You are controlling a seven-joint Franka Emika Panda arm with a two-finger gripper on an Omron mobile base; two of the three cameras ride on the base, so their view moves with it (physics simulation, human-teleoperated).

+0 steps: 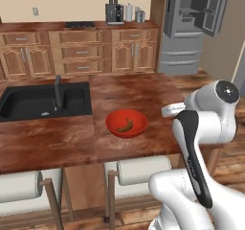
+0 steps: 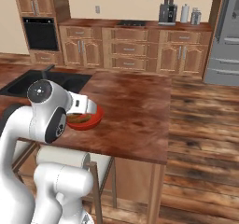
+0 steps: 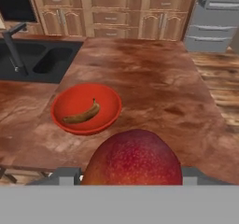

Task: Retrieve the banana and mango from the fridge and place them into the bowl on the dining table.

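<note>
In the hand view my gripper [image 3: 128, 176] is shut on the mango [image 3: 133, 155], a round red-orange fruit that sits between the two grey fingers [image 3: 63, 175] at the bottom of the picture. Ahead and to the left, the red bowl [image 3: 79, 97] rests on the dining table [image 3: 154, 78] with the banana [image 3: 83, 114] lying in it. From the left base view the bowl [image 1: 139, 121] holds the banana [image 1: 126, 126] near the table's [image 1: 134, 90] front edge, just left of my arm. The fridge [image 1: 191, 28] stands at the back right with its upper doors open.
A black sink [image 1: 33, 102] with a tap [image 1: 58, 91] is set into the table's left part. Wooden cabinets [image 1: 81, 51] line the back wall, with a coffee machine [image 1: 114, 12] on the counter. Stools [image 1: 143, 169] stand under the table's near edge.
</note>
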